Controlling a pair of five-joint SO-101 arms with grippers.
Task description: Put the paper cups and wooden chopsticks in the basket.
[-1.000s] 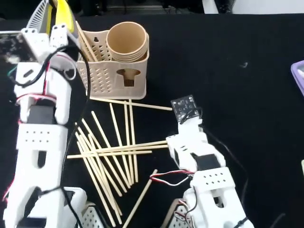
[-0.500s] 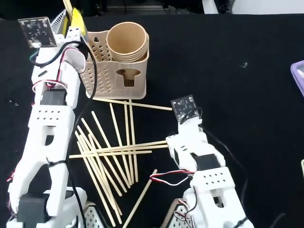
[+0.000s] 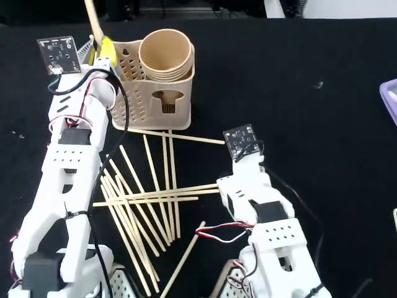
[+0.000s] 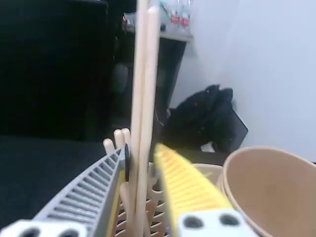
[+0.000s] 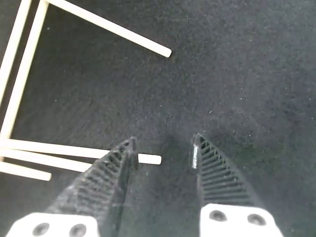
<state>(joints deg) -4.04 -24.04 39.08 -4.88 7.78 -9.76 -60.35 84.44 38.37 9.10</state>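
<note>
Wooden chopsticks (image 4: 143, 74), pale round sticks, seemingly two, pinched upright in left hand (image 4: 142, 153) at the end of the basket (image 3: 146, 99), slotted beige plastic. Step looks like dropping them in beside the cups; next move needs a straight lowering, then release. Paper cups (image 3: 166, 53), smooth tan stack, already in basket. Loose chopsticks (image 3: 133, 205) criss-crossed on matte black bench (image 3: 298, 112). Right hand (image 5: 163, 148) spread, ribbed fingers, low over one stick end.
</note>
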